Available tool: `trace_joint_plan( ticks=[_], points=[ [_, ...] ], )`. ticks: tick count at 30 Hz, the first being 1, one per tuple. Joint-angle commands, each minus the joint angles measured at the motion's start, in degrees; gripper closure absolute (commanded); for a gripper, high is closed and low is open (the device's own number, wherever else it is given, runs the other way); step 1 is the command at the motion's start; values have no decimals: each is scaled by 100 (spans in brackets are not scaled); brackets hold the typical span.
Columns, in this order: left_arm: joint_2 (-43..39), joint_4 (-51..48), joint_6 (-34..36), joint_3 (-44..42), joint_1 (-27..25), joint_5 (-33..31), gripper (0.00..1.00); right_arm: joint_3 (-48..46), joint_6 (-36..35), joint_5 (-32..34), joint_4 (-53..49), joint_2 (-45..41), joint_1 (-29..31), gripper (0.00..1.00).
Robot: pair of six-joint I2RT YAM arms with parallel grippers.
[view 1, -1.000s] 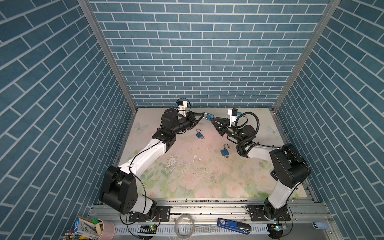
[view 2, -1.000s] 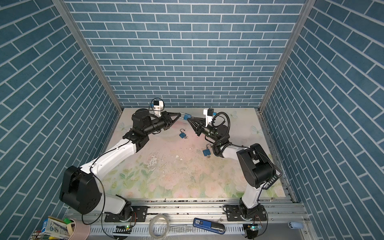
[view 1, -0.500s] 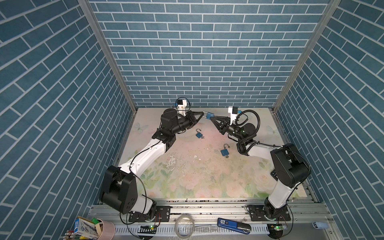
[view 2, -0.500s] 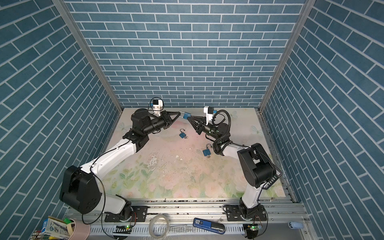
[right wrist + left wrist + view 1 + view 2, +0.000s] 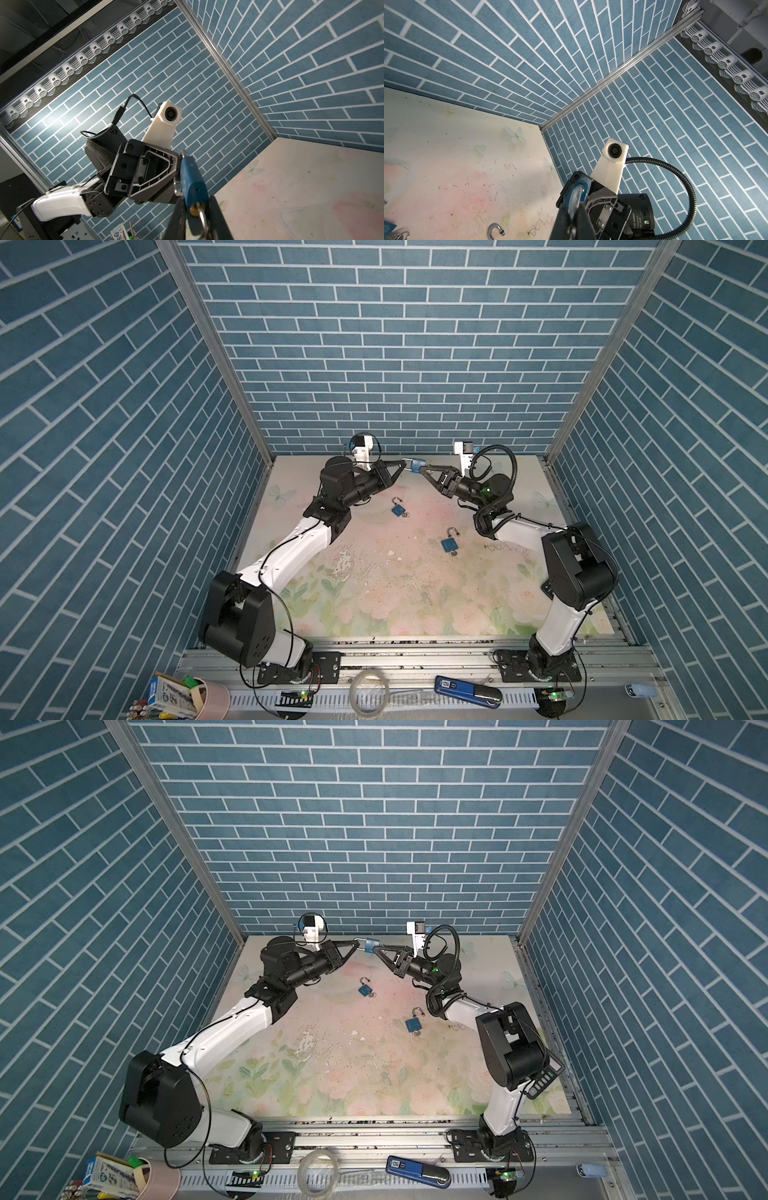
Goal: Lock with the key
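At the left, above the far edge of the worktop (image 5: 374, 605): the left fingers (image 5: 401, 465), pressed fully together on the silver shackle (image 5: 575, 199) of a small blue padlock (image 5: 417, 465). Same grip in the left wrist view, shackle loop clamped between the two dark tips. Just under this spot, flat on the floral worktop in its far half: a second blue padlock (image 5: 397, 510), shackle looking open, key ring at its bottom end, apart from both arms.

About the middle of the far edge, lifted clear of the worktop: the held padlock, body nearly level, shackle end toward the left, keyhole end toward the right. Shackle pushed home or not: cannot tell from these views.

Right after it: a key (image 5: 200, 214), sitting in the brass keyhole at the end of the lock body, clear in the right wrist view. Around this key, the right fingers (image 5: 422, 471), closed down to a narrow gap and gripping it, tips just beside the end of the padlock.

Further right and nearer the centre of the worktop: a third blue padlock (image 5: 449, 544), shackle also looking open, key ring at its near end, well apart from both arms.
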Motion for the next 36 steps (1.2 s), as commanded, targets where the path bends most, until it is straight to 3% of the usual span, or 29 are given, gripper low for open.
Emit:
trace_joint_plan(
  ticks=[1, 28, 36],
  points=[
    [184, -652, 409, -75, -206, 633, 100, 268, 274, 141, 118, -103, 37, 100],
    [108, -347, 312, -390, 28, 695, 100, 1, 622, -123, 15, -390, -239, 100],
    [-75, 58, -139, -611, 371, 923, 100, -44, 94, -148, -649, -651, -266, 100]
  ],
)
